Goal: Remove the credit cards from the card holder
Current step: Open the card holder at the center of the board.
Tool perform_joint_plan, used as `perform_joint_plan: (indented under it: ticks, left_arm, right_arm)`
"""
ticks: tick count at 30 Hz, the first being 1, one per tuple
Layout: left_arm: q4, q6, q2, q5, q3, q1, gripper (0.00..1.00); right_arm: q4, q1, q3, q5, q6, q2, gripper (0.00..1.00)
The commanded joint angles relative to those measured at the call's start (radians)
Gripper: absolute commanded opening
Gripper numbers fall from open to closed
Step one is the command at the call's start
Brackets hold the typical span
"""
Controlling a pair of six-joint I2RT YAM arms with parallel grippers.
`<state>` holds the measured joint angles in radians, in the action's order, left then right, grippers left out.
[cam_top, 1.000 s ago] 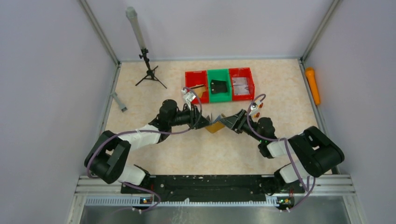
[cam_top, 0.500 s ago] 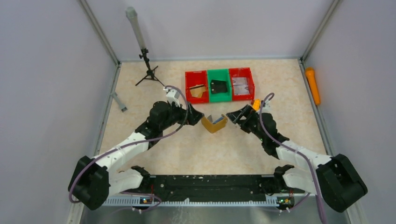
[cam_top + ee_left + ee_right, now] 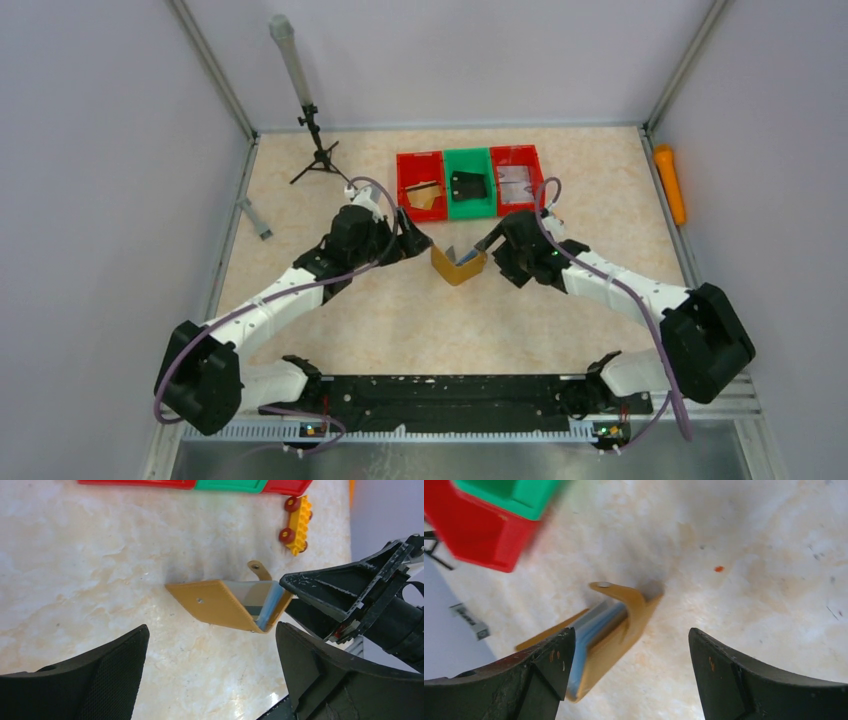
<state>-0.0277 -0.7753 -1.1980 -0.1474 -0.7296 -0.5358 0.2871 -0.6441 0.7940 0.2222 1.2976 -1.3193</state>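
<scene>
Inside the holder (image 3: 624, 630), only pale strips (image 3: 596, 625) show edge-on; what they are cannot be told. The bins (image 3: 489, 525) are blurred and cut by the right wrist view's edge, and cut by the top edge in the left wrist view. From above, the bins' contents are too small to tell.

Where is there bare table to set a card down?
Bare: the strip between the card holder and the arm bases; the far-right corner beside the bins. Crowded: the centre, where left gripper and right gripper flank it.
</scene>
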Motion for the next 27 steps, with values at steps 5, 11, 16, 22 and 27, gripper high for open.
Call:
perform_joint_plan:
  ticks: [5,11,16,22,27]
  left_arm:
    - [-0.098,0.153,0.058,0.194,-0.04,-0.001,0.99]
    - [-0.083,0.197,0.092,0.25,-0.011,0.0,0.99]
    - [-0.039,0.208,0.11,0.224,0.017,0.0,0.99]
    - [-0.039,0.215,0.132,0.21,0.023,-0.001,0.99]
    - [-0.036,0.225,0.162,0.213,0.038,-0.001,0.99]
  right_arm:
    - [0.139,-0.072,0.118,0.004,0.125,-0.101,0.83]
    - [0.217,-0.098,0.15,0.086,0.175,-0.082,0.83]
    - [0.221,-0.121,0.166,0.149,0.182,-0.044,0.81]
    - [0.282,-0.173,0.274,0.198,0.164,-0.096,0.81]
    - [0.264,-0.184,0.275,0.188,0.177,-0.132,0.81]
